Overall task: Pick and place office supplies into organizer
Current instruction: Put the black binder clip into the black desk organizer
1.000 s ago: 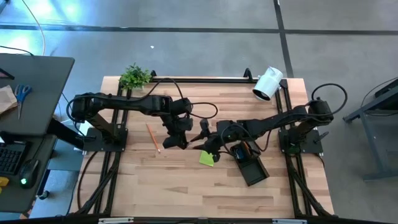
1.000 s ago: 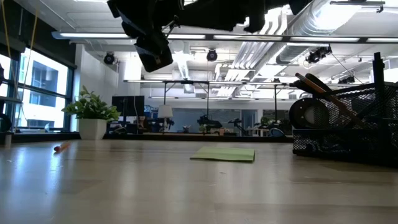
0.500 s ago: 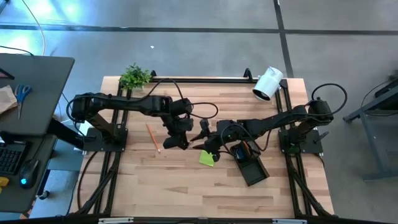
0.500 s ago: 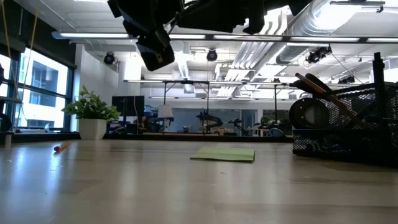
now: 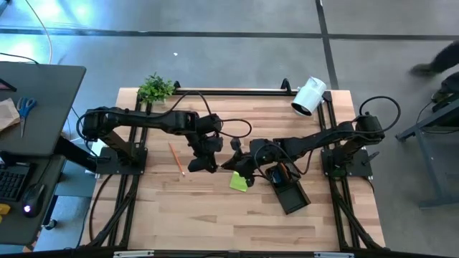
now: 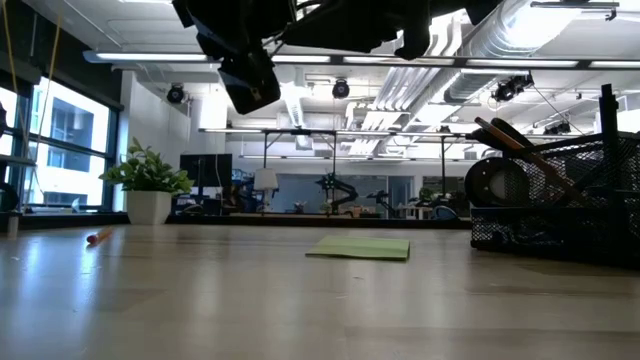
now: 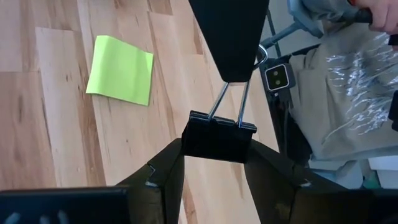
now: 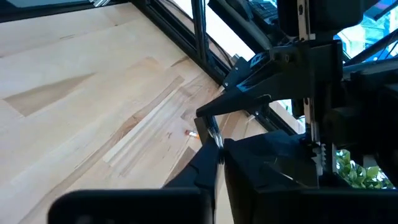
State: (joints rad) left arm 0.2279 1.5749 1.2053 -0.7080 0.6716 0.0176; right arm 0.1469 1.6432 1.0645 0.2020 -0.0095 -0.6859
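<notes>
A black binder clip [image 7: 217,140] hangs above the table's middle between both grippers. My left gripper [image 7: 214,158] is shut on its body and my right gripper [image 7: 235,74] is shut on its wire handles. In the high view the two grippers meet at the centre, left [image 5: 203,162] and right [image 5: 235,155]. Below them the lime-green sticky-note pad [image 5: 239,181] lies flat on the wood. The orange pencil [image 5: 176,158] lies to its left. The black mesh organizer [image 5: 288,190] stands on the right and holds tools and a round dark object. My left gripper pinches the clip's black body [image 7: 193,138] by its two ends, between its two fingers. The clip is lifted clear of the table, and its handles point away toward the other gripper. My right gripper pinches the free ends of the clip's wire handles [image 8: 212,129] between its shut fingers. It comes from the table's right, slanting slightly down.
A white cylindrical camera [image 5: 310,96] lies at the far right corner and a small potted plant [image 5: 155,87] stands at the far left. Black frame rails [image 5: 229,91] run along the table's edges. A person [image 5: 439,68] shows beyond the right side.
My right gripper has shut on the clip's wire handles without otherwise moving. My left gripper and the clip have kept still.
</notes>
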